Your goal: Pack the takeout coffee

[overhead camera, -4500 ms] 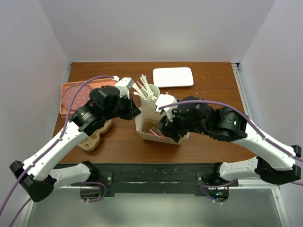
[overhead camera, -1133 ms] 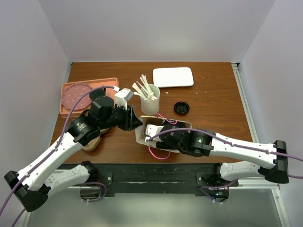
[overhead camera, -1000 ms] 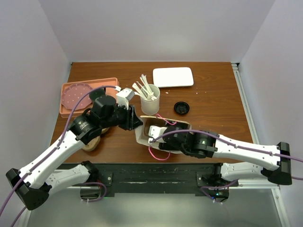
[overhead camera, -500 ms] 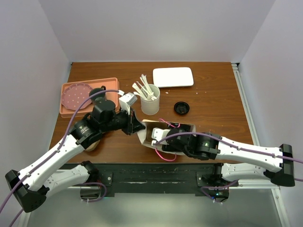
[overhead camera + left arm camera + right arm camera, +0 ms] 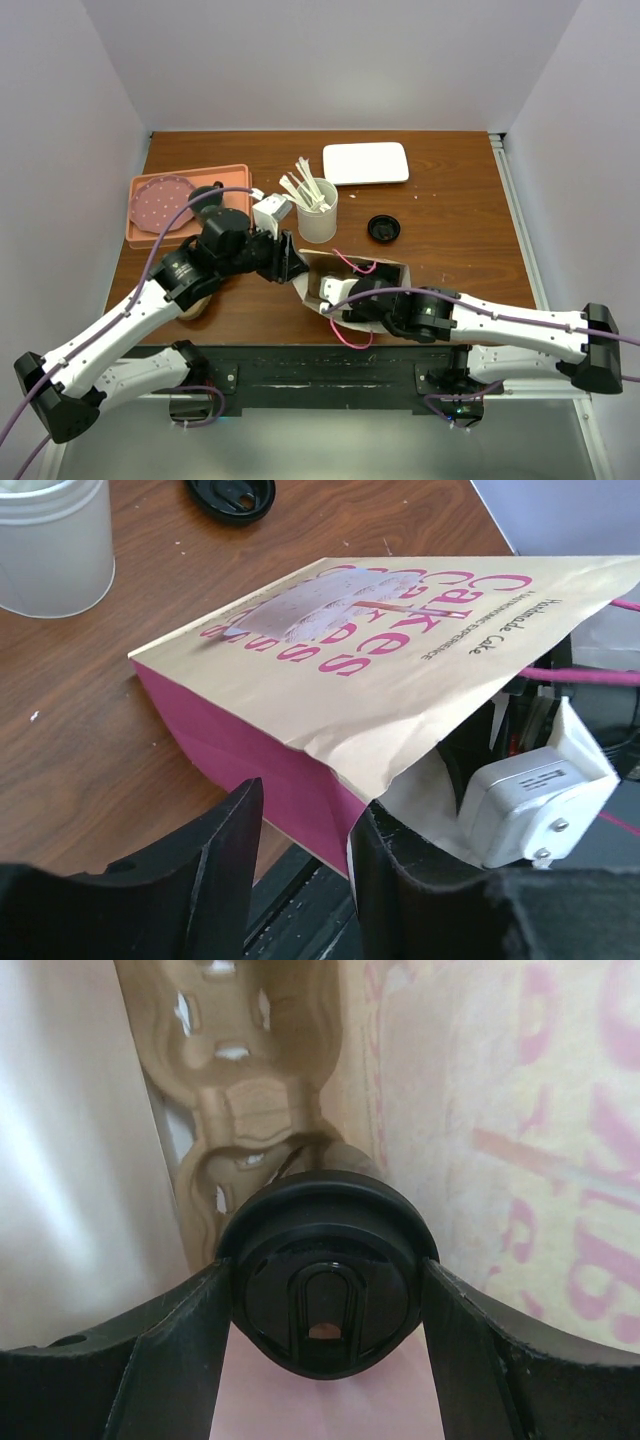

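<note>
Tipping further forward — bag [image 5: 400, 670], takeout coffee [image 5: 322, 1295] clamped in right pincer [image 5: 325, 1272]

Eyes on the brown wooden worktop [image 5: 460, 230], and there is plenty sitting on it. Back left, a salmon tray [image 5: 232, 176] lies flat near the edge. At the rear, a white rectangular plate [image 5: 366, 163]. Just in front of that plate stands the white cup [image 5: 318, 226], upright. To its right, apart from it, a black lid [image 5: 383, 228] lies on the bare wood. Down front, the paper bag [image 5: 380, 670] is tipped forward, pink lettering up, its pink flank facing the left pincer. Far left, a tan cardboard carrier [image 5: 192, 305] peeks out, mostly hidden
</note>
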Robot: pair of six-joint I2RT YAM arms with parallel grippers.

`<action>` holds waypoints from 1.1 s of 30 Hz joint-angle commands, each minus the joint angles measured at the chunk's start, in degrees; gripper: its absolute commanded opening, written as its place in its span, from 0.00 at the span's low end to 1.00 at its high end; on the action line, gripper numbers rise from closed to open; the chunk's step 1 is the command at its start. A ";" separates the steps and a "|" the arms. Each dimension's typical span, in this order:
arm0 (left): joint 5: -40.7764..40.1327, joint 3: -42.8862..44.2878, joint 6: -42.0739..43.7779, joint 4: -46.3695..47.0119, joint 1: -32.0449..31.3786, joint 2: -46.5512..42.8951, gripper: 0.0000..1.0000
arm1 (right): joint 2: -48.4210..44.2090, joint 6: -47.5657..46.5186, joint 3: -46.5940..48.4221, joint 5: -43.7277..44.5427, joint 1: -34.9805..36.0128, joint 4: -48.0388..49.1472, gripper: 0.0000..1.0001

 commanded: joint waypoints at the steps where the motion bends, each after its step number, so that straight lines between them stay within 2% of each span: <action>1: -2.29 2.81 2.75 -0.08 -0.30 0.76 0.45 | 1.74 -8.95 -3.74 9.17 0.00 9.14 0.09; 5: -4.05 3.60 3.98 1.94 -0.30 0.67 0.36 | 3.85 -10.80 -4.11 11.66 -1.49 15.14 0.09; 8: -3.70 3.43 3.80 3.17 -0.39 0.15 0.25 | 4.99 -10.37 -2.97 11.40 -1.85 16.30 0.10; 20: -1.24 0.35 2.48 4.49 -0.39 -1.34 0.18 | 0.26 -4.04 2.40 -0.02 -6.14 5.14 0.11; 33: 0.70 -3.08 3.98 7.48 -0.30 -2.23 0.13 | 0.25 -2.55 -0.15 0.06 -7.03 5.57 0.09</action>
